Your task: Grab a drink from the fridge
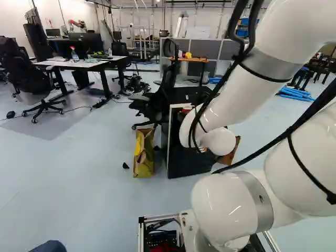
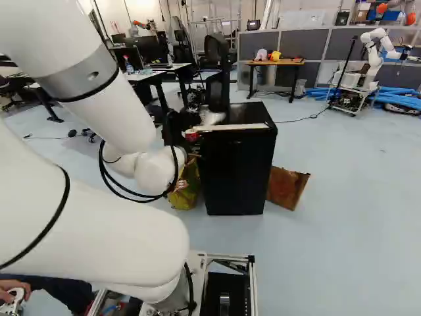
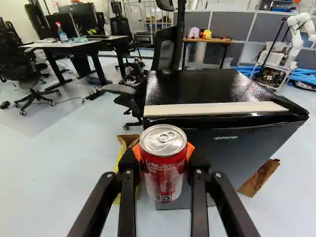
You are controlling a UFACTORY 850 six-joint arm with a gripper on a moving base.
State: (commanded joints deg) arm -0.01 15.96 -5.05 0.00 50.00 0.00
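Wrist view | gripper [image 2: 190,139] part-open, approx. can's width, orange pads [image 3: 190,150] gripping red can [image 3: 165,165] from both sides | can upright, held above flr, on near side of fridge [image 2: 238,171] | bag [image 1: 143,160] on flr beside fridge, nr its L side in R base view

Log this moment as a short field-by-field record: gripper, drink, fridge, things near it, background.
Gripper: black gripper, closed on the can from two sides
Drink: red and silver can, unopened, upright, ahead of the fridge in the wrist view
Fridge: black fridge, pale strip along its top front edge
Beside fridge: yellow and brown bag; brown board on the opposite side
Background: another robot
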